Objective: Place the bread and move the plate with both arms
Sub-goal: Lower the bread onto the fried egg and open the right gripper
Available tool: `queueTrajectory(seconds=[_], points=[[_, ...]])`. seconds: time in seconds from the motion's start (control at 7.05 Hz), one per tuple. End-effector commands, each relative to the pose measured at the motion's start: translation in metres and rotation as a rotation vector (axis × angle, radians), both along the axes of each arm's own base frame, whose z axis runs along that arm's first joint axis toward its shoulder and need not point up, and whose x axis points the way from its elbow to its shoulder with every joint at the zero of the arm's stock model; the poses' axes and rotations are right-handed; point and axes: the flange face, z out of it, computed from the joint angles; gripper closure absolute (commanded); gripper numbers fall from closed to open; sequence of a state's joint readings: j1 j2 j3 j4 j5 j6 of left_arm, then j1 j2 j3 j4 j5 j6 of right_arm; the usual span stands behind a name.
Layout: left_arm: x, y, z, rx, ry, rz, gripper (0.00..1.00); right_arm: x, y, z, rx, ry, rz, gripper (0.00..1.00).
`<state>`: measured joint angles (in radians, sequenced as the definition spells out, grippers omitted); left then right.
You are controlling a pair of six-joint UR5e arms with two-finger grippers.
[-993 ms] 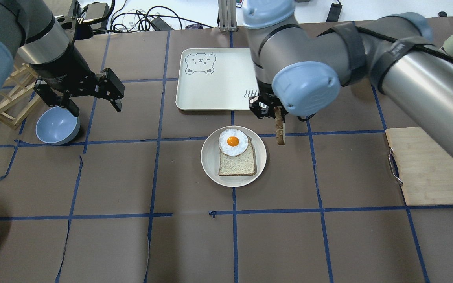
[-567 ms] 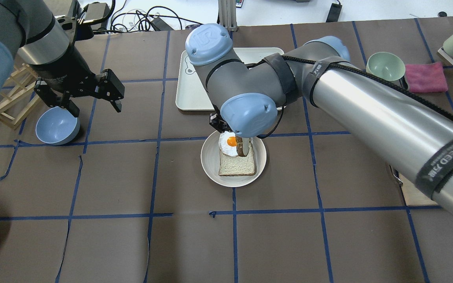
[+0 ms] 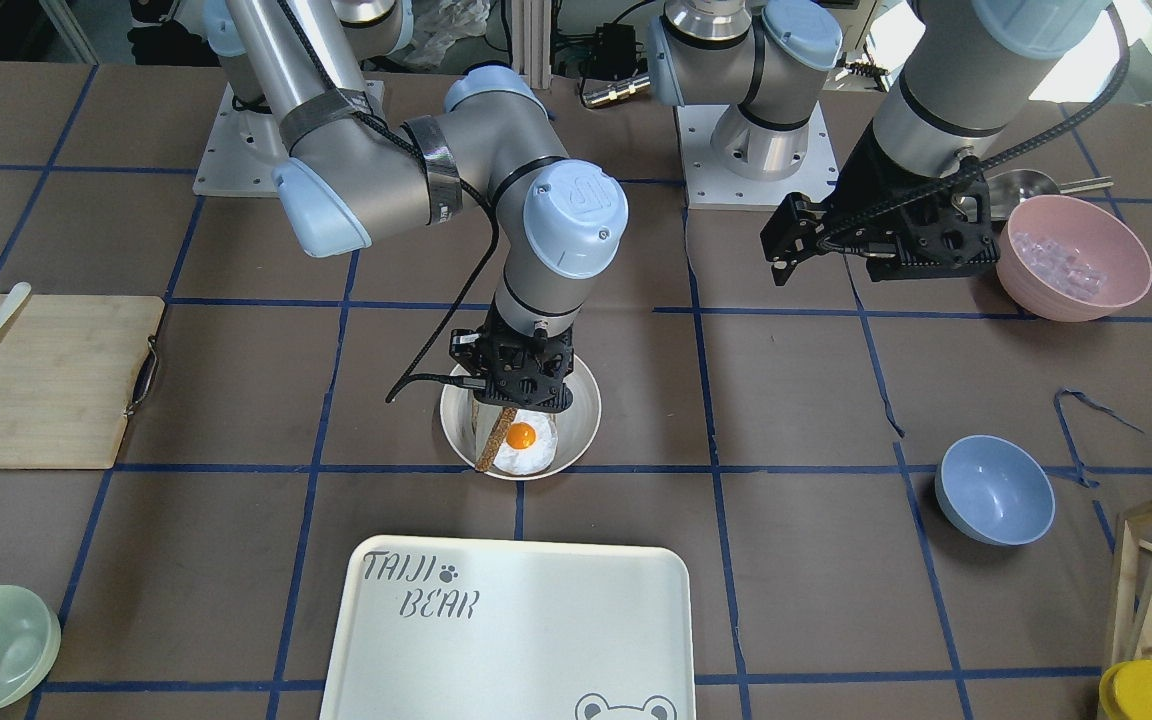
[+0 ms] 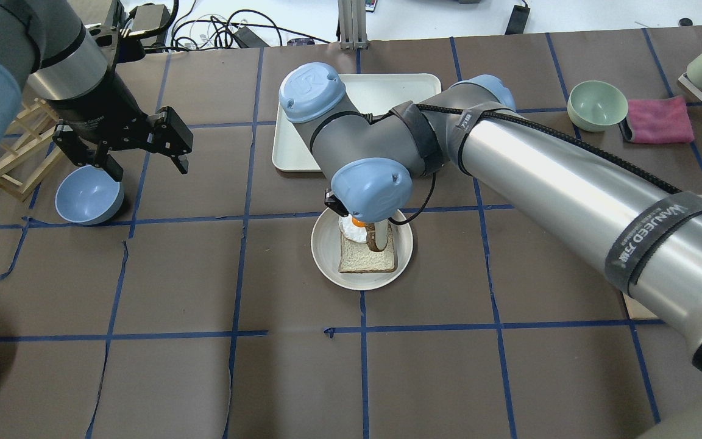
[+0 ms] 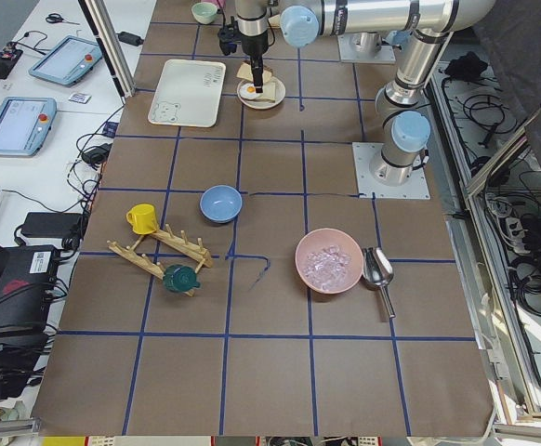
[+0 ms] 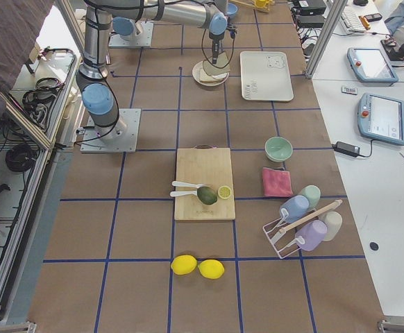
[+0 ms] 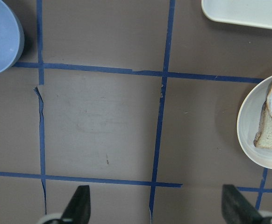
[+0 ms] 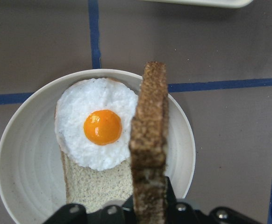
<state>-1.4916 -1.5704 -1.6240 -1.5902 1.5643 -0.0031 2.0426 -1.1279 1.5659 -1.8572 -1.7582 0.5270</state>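
Observation:
My right gripper point(image 8: 149, 208) is shut on the bread point(image 8: 149, 140), a dark-crusted slice held on edge. It hangs over the cream plate point(image 8: 19, 154), just right of the fried egg point(image 8: 98, 127) that lies on a paler slice. In the overhead view the bread point(image 4: 376, 238) stands over the plate point(image 4: 326, 259) under my right wrist. In the front view the right gripper point(image 3: 514, 395) is low over the plate point(image 3: 588, 400). My left gripper point(image 4: 148, 167) is open and empty, hovering left of the plate; its wrist view shows the plate's edge point(image 7: 248, 126).
The white TAIJI BEAR tray point(image 4: 302, 134) lies just beyond the plate. A blue bowl point(image 4: 88, 195) sits below my left gripper, with a wooden rack point(image 4: 16, 152) beside it. A green bowl point(image 4: 598, 103), a pink cloth point(image 4: 659, 119) and a cutting board point(image 3: 36, 380) are on the right side.
My right arm has carried the bread left, from beside the plate to over it, and lowered it next to the egg. The left arm has not moved.

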Motion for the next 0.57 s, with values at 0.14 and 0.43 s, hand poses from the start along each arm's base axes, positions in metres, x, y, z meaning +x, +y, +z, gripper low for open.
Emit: queueTrajectory(seconds=[0.14, 0.43], points=[[0.0003, -0.0003, 0.0003, 0.000, 0.000, 0.001, 0.00, -0.0024, 0.0003, -0.0031, 0.001, 0.031, -0.015, 1.00], [0.0004, -0.0008, 0.0013, -0.005, -0.001, 0.001, 0.00, 0.0018, 0.0063, -0.0070, 0.011, 0.045, -0.037, 1.00]])
